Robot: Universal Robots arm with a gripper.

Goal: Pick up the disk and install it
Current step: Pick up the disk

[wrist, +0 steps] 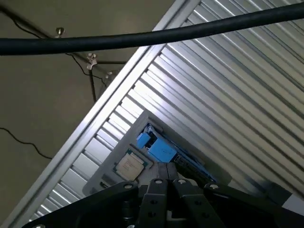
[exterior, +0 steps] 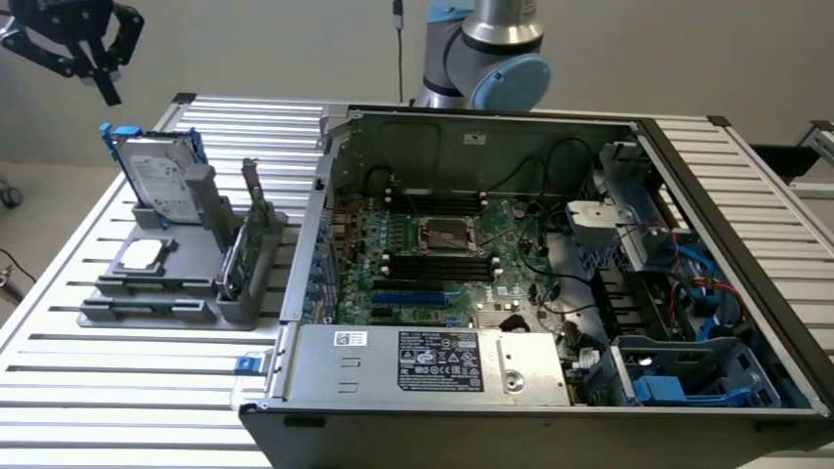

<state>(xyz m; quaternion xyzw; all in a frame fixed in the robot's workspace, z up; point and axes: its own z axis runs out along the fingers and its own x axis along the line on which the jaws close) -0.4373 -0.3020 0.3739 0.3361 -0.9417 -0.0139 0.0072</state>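
Gripper (wrist: 167, 170), fingers together on nothing, hangs high above the disk (exterior: 156, 168), which stands on edge in the grey holder (exterior: 163, 293), well below the fingertips. Approach judged best with fingers parted first, descending to straddle the disk's flat faces between its blue rails. Open air surrounds the fingers; lower down, the green card (exterior: 248, 239) near the disk and the case (exterior: 319, 225) wall beyond crowd one side.
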